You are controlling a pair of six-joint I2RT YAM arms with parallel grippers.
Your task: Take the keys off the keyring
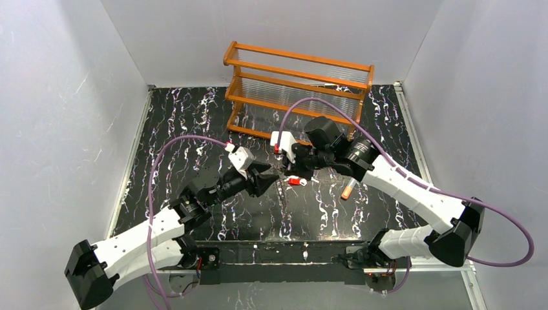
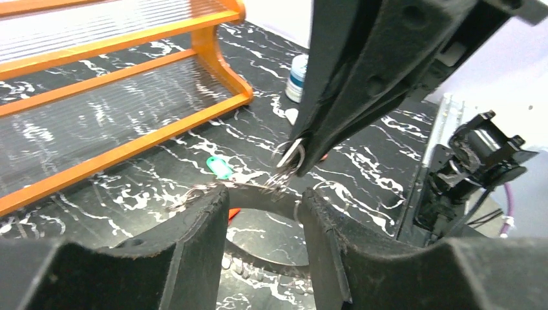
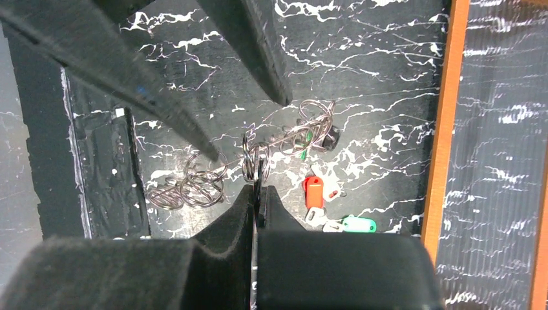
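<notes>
At mid-table: right gripper clamps keyring, left gripper gapes.
Steady the ring; pinch one split ring squarely.

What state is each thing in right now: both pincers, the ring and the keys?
left pincer: open.
right pincer: shut on the keyring.
keyring: clamped edge-on in the right pincer.
red key: lying on the table, apart from the keyring.
green key: lying on the table too.
</notes>
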